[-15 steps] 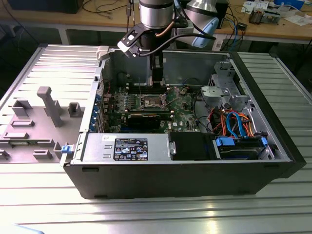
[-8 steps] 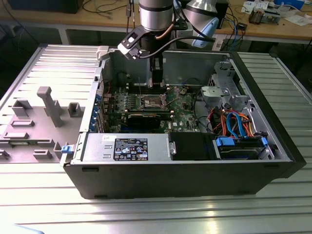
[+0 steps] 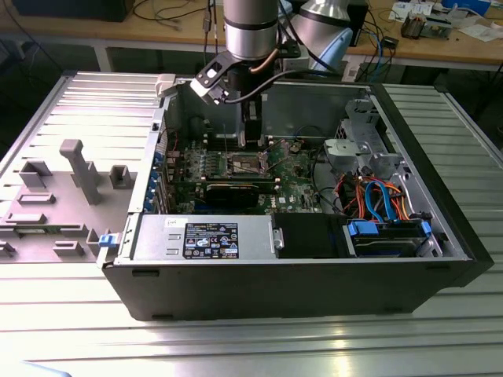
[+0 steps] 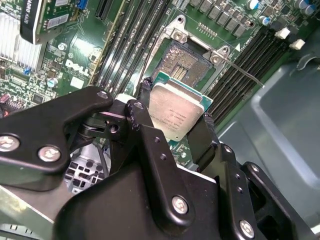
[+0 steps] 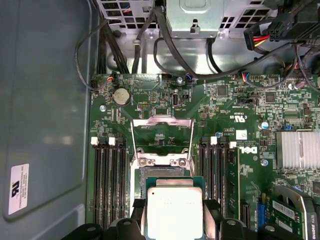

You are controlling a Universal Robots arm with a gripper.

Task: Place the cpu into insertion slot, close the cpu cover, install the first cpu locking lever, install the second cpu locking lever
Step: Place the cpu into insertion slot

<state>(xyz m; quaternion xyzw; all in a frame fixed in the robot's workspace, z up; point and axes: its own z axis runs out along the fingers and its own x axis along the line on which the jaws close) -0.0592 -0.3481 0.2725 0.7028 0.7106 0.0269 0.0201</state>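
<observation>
The gripper (image 3: 251,138) was seen lowered into an open computer case (image 3: 299,292) that had been laid on its side on a ribbed metal table (image 3: 236,345). In both wrist views the cpu (image 4: 176,112) (image 5: 174,210) was pinched between the two black fingers (image 4: 143,92), which were pressed against opposite edges of the chip, its silvery metal top left uncovered. The cpu was held close over the insertion slot (image 4: 186,62) (image 5: 161,174) but was not seated in it; part of the slot's dark centre and its shiny rim remained exposed beyond the chip's edge. The cpu cover (image 5: 161,120) was swung up and open at the far end of the slot in the first wrist view, green board being visible through its cut-out centre. A thin metal lever (image 4: 245,74) was seen sticking out beside the slot in the second wrist view, raised clear of the frame. Long black memory slots (image 5: 112,185) were ranged on either side of the slot on the green motherboard (image 3: 292,169). A finned silver heat sink (image 5: 298,149) and a round coin battery (image 5: 120,96) were also mounted on the board. A grey fixture block (image 3: 78,169) was standing outside the case at the exterior view's left.
</observation>
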